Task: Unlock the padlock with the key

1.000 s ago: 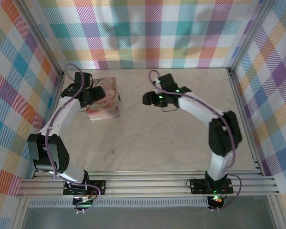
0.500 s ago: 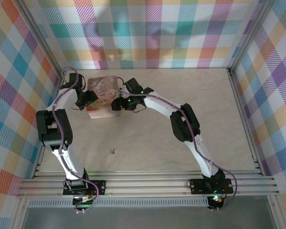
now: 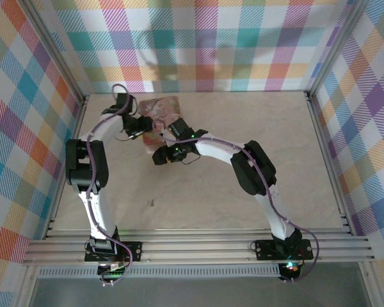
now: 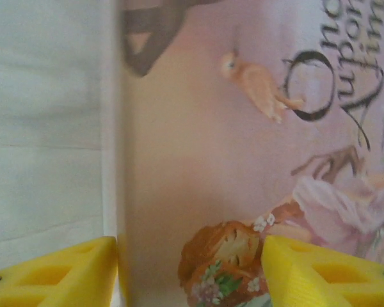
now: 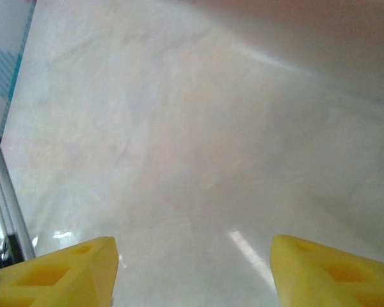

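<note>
A pink picture-printed tin box is tilted up near the back of the table. My left gripper is at its left side. In the left wrist view one yellow finger lies against the box's edge and the other finger is over the printed lid, so my left gripper is still part open at the box. My right gripper hangs just in front of the box, open above bare table. A tiny grey-brown key lies far forward on the table. The padlock is hidden.
Aluminium rails run along the table's near edge, and posts with plaid walls close the left, right and back sides. Bare table spreads out right of the arms.
The box has moved back and to the right with my left gripper and now sits tilted. My left jaws have narrowed. My right gripper swung left, then came forward of the box.
</note>
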`<control>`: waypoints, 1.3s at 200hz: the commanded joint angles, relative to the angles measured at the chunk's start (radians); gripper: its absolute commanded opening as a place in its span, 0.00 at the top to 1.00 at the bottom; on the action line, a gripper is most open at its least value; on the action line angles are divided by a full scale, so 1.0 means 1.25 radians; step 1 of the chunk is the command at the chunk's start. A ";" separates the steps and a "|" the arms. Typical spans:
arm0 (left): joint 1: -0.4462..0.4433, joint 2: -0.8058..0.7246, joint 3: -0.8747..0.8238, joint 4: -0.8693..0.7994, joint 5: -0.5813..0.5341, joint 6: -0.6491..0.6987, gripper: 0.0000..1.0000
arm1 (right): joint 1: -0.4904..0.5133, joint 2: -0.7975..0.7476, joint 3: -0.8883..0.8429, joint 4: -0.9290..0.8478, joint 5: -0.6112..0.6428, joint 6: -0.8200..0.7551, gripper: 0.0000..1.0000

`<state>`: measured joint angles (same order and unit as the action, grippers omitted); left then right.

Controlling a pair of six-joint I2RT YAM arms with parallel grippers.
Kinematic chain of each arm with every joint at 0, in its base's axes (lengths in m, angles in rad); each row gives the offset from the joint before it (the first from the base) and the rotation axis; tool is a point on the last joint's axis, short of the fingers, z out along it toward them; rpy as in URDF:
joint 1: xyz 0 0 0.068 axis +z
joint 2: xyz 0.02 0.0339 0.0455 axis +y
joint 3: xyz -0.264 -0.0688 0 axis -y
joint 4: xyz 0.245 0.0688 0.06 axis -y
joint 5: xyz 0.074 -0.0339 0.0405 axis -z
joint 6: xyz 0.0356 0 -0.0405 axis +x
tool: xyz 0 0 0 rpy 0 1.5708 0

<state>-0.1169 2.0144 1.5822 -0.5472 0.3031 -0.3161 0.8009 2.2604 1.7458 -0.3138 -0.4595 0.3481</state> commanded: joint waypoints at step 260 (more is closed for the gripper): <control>-0.147 0.046 0.057 -0.008 0.054 -0.159 0.39 | -0.261 -0.083 0.064 -0.200 0.150 -0.082 0.45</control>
<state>-0.3000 2.0247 1.6230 -0.5690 0.3340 -0.5060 0.4515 2.1780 1.9003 -0.5793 -0.1196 0.2295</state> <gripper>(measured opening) 0.610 0.599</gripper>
